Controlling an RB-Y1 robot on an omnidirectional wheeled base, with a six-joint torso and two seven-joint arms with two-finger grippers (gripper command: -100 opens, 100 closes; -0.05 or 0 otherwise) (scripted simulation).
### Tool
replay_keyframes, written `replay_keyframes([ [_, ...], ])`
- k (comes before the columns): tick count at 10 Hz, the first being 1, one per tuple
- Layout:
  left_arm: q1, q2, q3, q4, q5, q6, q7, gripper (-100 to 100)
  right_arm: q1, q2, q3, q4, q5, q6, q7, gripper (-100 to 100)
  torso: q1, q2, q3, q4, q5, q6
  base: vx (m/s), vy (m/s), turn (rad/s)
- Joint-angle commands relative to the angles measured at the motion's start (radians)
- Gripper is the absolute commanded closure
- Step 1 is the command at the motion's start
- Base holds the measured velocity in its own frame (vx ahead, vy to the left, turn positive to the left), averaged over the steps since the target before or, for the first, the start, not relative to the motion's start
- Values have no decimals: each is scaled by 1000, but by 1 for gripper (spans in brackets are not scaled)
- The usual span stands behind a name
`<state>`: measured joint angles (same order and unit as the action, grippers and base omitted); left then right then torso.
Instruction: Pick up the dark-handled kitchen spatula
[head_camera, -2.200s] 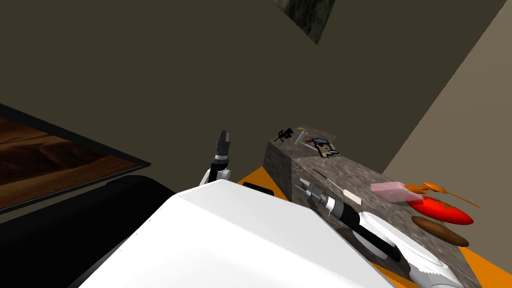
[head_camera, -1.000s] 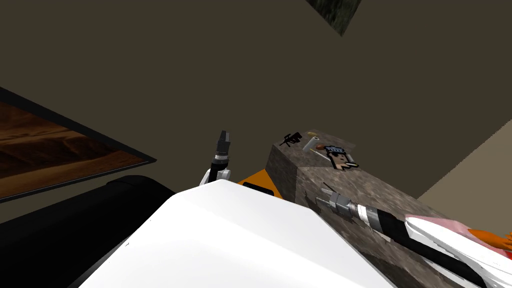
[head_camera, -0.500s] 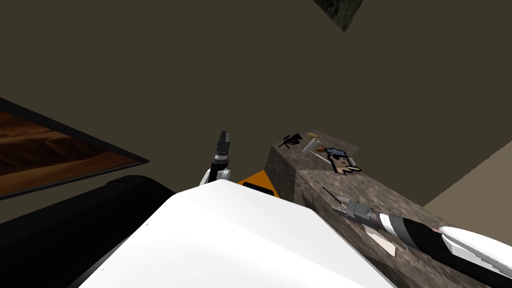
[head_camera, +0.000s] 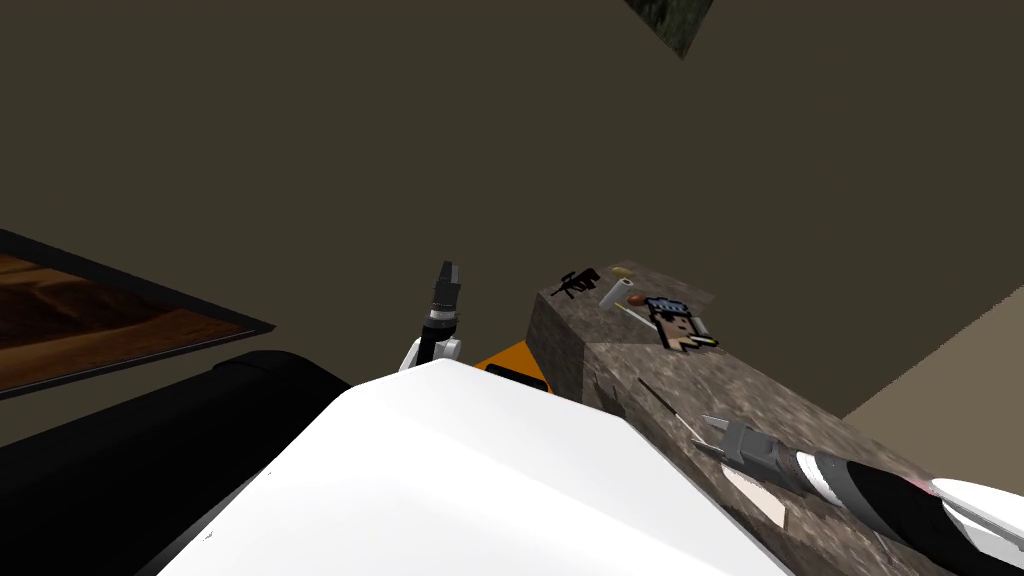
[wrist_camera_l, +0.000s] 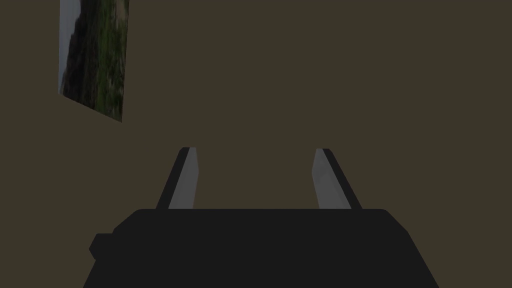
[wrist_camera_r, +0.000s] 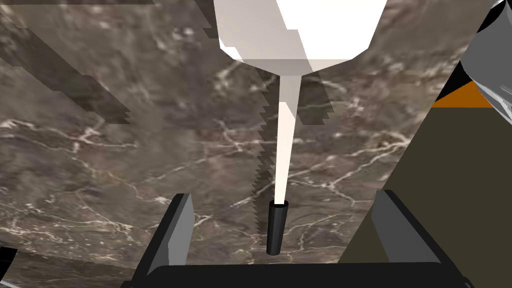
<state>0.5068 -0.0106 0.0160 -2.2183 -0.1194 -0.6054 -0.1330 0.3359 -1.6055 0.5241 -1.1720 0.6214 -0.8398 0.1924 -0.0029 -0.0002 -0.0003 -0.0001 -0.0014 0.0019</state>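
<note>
The spatula (wrist_camera_r: 276, 227) lay flat on the counter (wrist_camera_r: 100, 175), a brown-grey stone top with pale veins. In the right wrist view its short dark handle pointed back toward the gripper's body. A thin pale shaft ran from the handle to a broad pale blade at the far end. The right gripper (wrist_camera_r: 282, 196) hung low over the counter with its fingers spread wide. The end of the handle sat between them, roughly midway, and touched neither finger. A jagged shadow ran along one side of the shaft on the stone.

In the head view the spatula (head_camera: 755, 495) lay lengthwise on the near part of the counter (head_camera: 620, 360), close to its front edge. The right gripper (head_camera: 702, 433) was above its shaft, and the dark and white forearm reached in from the right.

At the far end of the counter, well apart from the spatula, lay a small black toy gun (head_camera: 577, 281), a pale cylinder (head_camera: 616, 292) and a flat pixelated face figure (head_camera: 680, 323). A patch of orange surface (head_camera: 510, 358) showed beside the counter's near corner.

The left gripper (head_camera: 447, 270) stood raised in front of the body, away from the counter and pointing upward. In its wrist view the left gripper (wrist_camera_l: 255, 150) had its fingers open with nothing between them.
</note>
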Motion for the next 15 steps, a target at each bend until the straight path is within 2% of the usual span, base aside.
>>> replay_keyframes([
  [1,0,0,0,0,0,0,0,0,0,0,0,0,0,0,0,0,0,0,0,0,0,0,5,-9,3],
  [2,0,0,0,0,0,0,0,0,-2,19,6,13,2,13,-11,-100,3,1,1,0,1,0,-33,-7,166],
  [4,0,0,0,0,0,0,0,0,-5,50,16,35,6,35,-29,-100,4,5,3,1,1,-1,-85,0,273],
  [5,0,0,0,0,0,0,0,0,-9,41,14,32,7,22,-22,-100,4,8,4,2,1,-1,-48,4,58],
  [6,0,0,0,0,0,0,0,0,-10,43,14,33,8,25,-25,100,4,6,4,2,1,1,-6,0,-13],
  [10,0,0,0,0,0,0,0,0,-10,42,15,32,7,23,-25,100,2,2,1,1,0,0,0,0,0],
  [11,0,0,0,0,0,0,0,0,-10,42,15,32,7,23,-25,0,2,2,1,0,0,0,0,0,0],
  [12,0,0,0,0,0,0,0,0,-26,6,-15,43,-10,11,-15,-100,2,2,1,0,0,0,-47,76,31],
  [14,0,0,0,0,0,0,0,0,-30,-4,-24,47,-17,8,-10,-100,11,6,3,1,2,0,-82,127,15],
  [15,0,0,0,0,0,0,0,0,-37,-21,-41,57,-30,1,-1,-100,10,6,4,2,3,0,-62,105,29],
])
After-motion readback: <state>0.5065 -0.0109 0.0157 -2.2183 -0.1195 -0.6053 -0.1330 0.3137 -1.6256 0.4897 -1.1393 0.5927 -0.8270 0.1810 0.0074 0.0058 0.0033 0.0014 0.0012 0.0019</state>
